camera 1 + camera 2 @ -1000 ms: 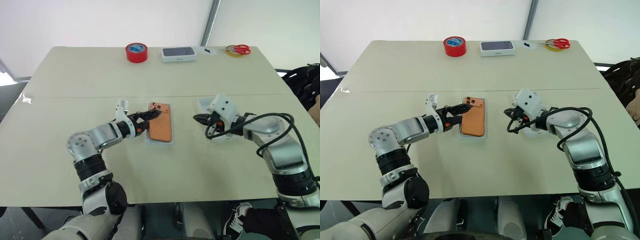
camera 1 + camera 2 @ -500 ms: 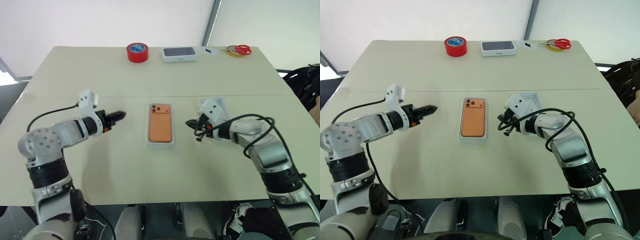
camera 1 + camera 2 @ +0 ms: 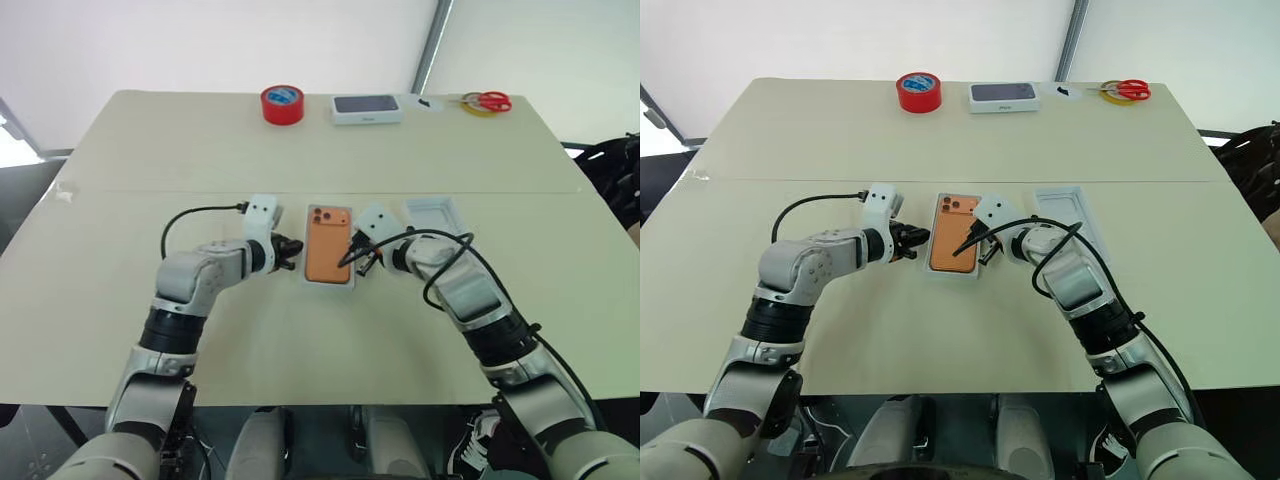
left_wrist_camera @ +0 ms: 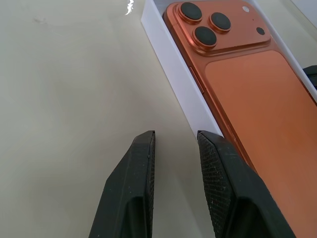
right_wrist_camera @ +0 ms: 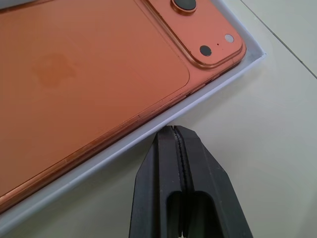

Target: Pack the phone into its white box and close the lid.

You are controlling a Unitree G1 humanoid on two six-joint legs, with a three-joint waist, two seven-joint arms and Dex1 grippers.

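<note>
Table (image 3: pixel 120 330): pale beige top, with a seam running across it beyond the work area.
Left gripper (image 4: pixel 174 141): low over the table just beside the left long wall of the white box, pointing toward it. Its two black fingers (image 4: pixel 133 193) stand a narrow gap apart with bare tabletop between them; they hold nothing. In the left wrist view one finger overlaps the box's edge, but I cannot tell whether it touches.
White box (image 3: pixel 305 281): shallow tray lying flat at the middle of the table, between the two grippers, long sides running away from the robot.
Phone (image 3: pixel 327 255): orange, lying flat inside the white box, back side up, its three-lens cluster at the far left corner of the tray. A thin white wall shows all round it.
Right gripper (image 5: pixel 174 135): on the right side of the box, fingers pressed fully together and empty. Its tip sits right at the box's right wall, near the middle of the phone; contact cannot be judged.
Lid (image 3: pixel 434 215): white, lying open side up on the table just right of the right gripper's wrist, apart from the box.
Far edge of table: red tape roll (image 3: pixel 282 104), then a white box with a dark picture on top (image 3: pixel 366 108), then red-handled scissors (image 3: pixel 484 101).
</note>
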